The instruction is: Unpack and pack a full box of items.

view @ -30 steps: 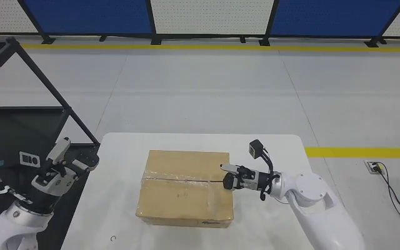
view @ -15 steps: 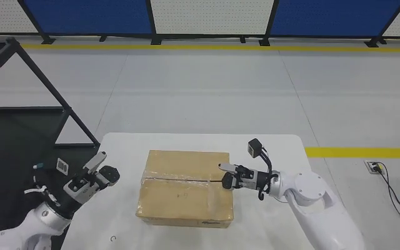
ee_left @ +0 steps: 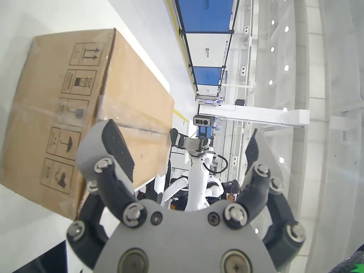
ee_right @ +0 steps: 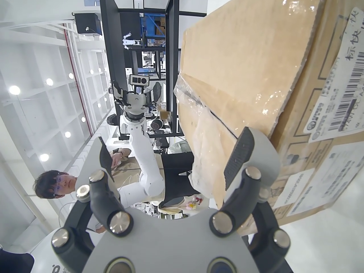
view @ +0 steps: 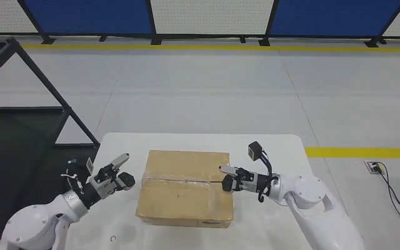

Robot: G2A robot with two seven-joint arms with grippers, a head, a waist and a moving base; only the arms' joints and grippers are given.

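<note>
From above, the cardboard box (view: 185,194) stands closed in the middle of the white table (view: 269,150), with a strip of clear tape (view: 181,180) along the seam of its top. The left gripper (view: 124,170) is just beside the left end of the box, and its 2 fingers are spread wide with nothing between them. The right gripper (view: 225,176) is at the opposite end, at the height of the seam, also spread wide and holding nothing. From here I cannot tell if it touches the cardboard. In the left wrist view, the left gripper (ee_left: 183,139) is wide open and empty. The box (ee_left: 57,100) lies close before it, showing an end face with printed handling symbols, and 1 finger overlaps the upper edge of this face. In the right wrist view, the right gripper (ee_right: 173,143) is open as well, with no object in it. 1 of its fingers (ee_right: 241,154) is over the middle of the end edge of the box (ee_right: 241,72), where the wrinkled tape (ee_right: 199,132) runs over the seam and white labels (ee_right: 335,109) cover the end face.
</note>
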